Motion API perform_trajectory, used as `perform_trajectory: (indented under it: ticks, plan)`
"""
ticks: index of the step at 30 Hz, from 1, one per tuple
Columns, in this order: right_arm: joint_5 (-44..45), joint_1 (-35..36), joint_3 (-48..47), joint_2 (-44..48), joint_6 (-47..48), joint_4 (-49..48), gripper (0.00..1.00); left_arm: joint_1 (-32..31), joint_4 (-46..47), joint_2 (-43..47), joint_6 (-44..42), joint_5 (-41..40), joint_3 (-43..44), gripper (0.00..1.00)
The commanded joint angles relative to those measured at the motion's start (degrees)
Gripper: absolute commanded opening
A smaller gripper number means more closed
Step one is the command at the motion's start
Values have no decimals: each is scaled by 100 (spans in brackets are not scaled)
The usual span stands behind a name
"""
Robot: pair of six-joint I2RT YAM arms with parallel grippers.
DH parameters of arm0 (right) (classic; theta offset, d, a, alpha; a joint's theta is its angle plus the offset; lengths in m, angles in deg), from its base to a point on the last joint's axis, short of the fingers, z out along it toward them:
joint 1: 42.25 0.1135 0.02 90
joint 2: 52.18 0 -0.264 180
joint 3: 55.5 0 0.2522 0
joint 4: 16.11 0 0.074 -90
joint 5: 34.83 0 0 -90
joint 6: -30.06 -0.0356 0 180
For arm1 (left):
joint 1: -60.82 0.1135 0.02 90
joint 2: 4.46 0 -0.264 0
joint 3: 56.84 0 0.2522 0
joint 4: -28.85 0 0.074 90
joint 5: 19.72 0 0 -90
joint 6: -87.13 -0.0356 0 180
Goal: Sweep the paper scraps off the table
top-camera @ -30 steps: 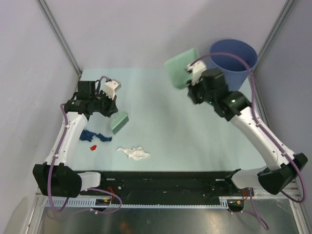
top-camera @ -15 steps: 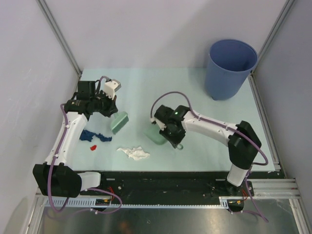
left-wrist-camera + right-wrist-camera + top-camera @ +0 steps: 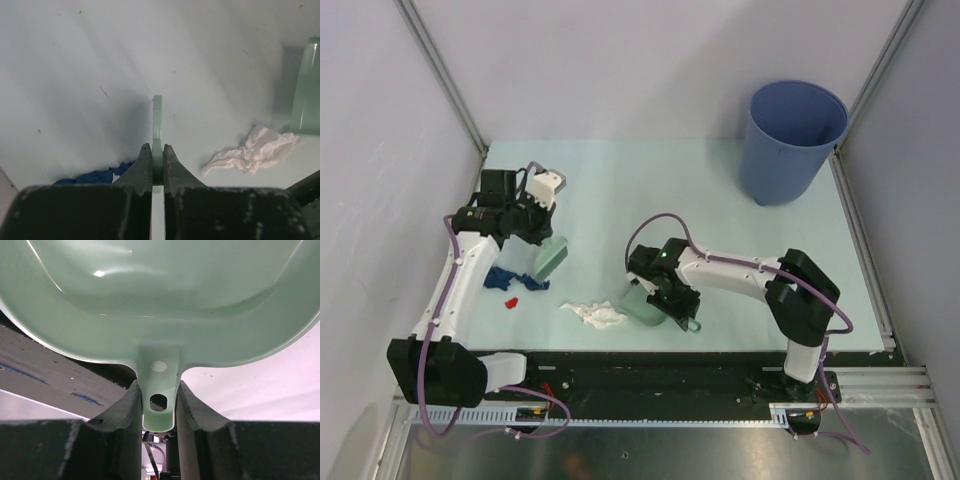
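Under way: a load most likely went in the bucket already, the scraps (image 3: 596, 315) left are on the table (image 3: 650, 190), none in the dustpan (image 3: 642, 302)

The left gripper (image 3: 157, 150) is clamped tight on the brush (image 3: 157, 117), which sits near the blue scrap (image 3: 516, 278) and the tiny red scrap (image 3: 512, 300). The right gripper (image 3: 159, 390) is pinched on the dustpan's tab, with the dustpan just right of the white wad (image 3: 255, 150) by the near edge. The dustpan looks empty to me, so I reckon brushing it all in and dumping it in the bucket (image 3: 794, 140) is all left to do.
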Motion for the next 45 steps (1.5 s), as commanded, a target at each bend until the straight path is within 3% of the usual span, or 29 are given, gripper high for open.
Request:
perform_trajectory:
  ticks: [1,9,18,26,42,45]
  plan:
    - [-135,122,68,-155,-141,-130,0,26,-276,247,-157,-261,305,0]
    - [-179,202,68,-506,-159,-411,0,26,-628,326,-236,-280,-116,0]
    - [-162,193,7,-700,-185,-850,0,-71,-646,186,97,1144,-451,0]
    - [-170,96,-388,-1007,-185,-1360,0,-702,-646,-25,133,2259,-398,0]
    - [-443,-35,-398,-815,-211,-1914,0,-669,-751,256,142,2479,103,0]
    - [-487,-176,-301,-718,-264,-2178,0,-572,-821,186,194,2105,304,0]
